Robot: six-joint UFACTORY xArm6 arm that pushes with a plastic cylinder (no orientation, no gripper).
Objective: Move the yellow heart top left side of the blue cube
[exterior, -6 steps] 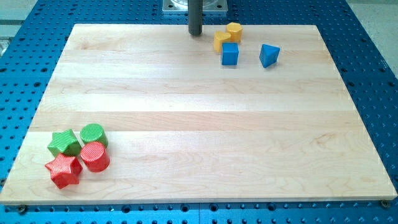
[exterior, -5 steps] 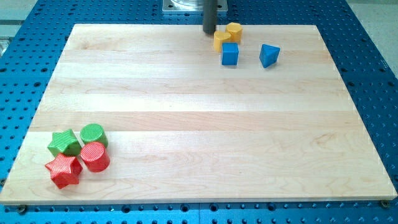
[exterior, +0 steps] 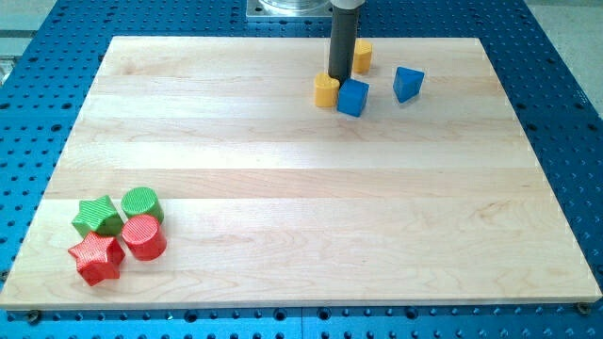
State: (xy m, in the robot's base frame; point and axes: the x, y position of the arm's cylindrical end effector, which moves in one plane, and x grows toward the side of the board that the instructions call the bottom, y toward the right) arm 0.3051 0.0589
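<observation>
Camera view showed my tip (exterior: 341, 77) had moved from the view's left to between 2 yellow blocks, no fingers fitted. The yellow heart (exterior: 326, 90), apparently a heart, had slid down-left, touching the blue cube (exterior: 353, 97), now rotated.

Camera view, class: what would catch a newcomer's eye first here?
The dark rod dropping in at the view's top, my tip wedged among a yellow block, a blue cube and another yellow block. Next, the red and green blocks huddled at the wooden board's bottom-left corner.
</observation>
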